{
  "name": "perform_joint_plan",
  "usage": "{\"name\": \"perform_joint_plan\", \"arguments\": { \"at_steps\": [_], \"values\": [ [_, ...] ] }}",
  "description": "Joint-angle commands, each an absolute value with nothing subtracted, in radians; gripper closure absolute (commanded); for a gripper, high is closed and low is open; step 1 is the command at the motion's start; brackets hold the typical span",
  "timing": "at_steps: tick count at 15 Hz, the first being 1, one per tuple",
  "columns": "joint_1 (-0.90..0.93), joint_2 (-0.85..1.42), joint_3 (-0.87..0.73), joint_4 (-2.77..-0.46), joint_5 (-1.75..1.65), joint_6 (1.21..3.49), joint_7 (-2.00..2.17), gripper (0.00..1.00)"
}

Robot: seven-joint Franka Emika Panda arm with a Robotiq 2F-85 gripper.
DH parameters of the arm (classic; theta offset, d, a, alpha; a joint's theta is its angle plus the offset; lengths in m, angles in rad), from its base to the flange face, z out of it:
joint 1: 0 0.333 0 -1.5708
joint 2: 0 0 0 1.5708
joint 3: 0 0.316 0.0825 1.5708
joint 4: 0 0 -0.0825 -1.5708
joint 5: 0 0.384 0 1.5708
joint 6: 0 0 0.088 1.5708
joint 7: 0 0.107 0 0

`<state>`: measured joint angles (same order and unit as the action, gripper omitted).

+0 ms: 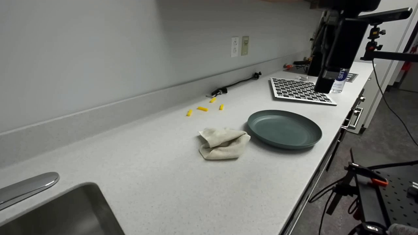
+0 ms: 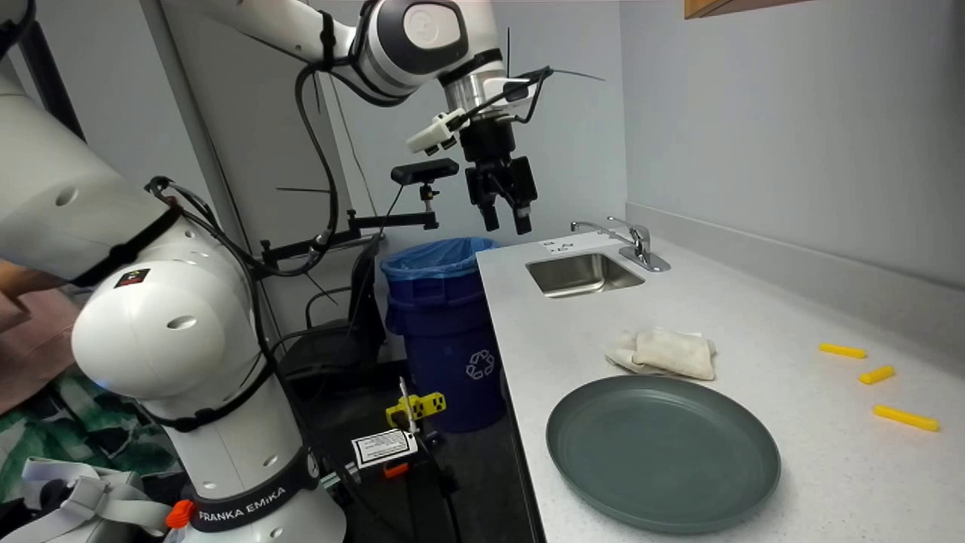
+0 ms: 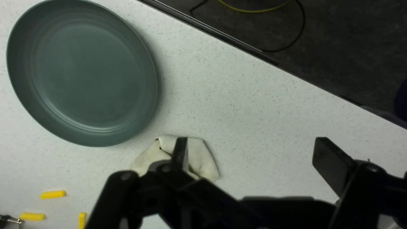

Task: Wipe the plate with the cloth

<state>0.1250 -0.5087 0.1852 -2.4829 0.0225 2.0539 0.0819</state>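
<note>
Beige cloth [image 3: 203, 156], lower centre of wrist view; plate [image 3: 82, 73], upper left. Gripper [image 3: 254, 154] spread, empty. Presumed step: pickup; next: align, descend, pinch.

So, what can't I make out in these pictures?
Cloth: partly hidden by the gripper in the wrist view.
Bottle: top hidden behind the gripper in an exterior view.
White tag: print too small to read in an exterior view.
Sink: cut off by the bottom edge of an exterior view.
</note>
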Motion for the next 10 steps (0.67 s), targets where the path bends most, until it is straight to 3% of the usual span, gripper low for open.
{"name": "perform_joint_plan", "arguments": {
  "at_steps": [1, 7, 10],
  "values": [
    [0.134, -0.507, 0.177, -2.481, 0.018, 2.052, 0.086, 0.00],
    [0.116, -0.477, 0.174, -2.510, 0.001, 2.107, 0.093, 0.00],
    [0.086, -0.419, 0.150, -2.535, -0.041, 2.264, 0.075, 0.00]
  ]
}}
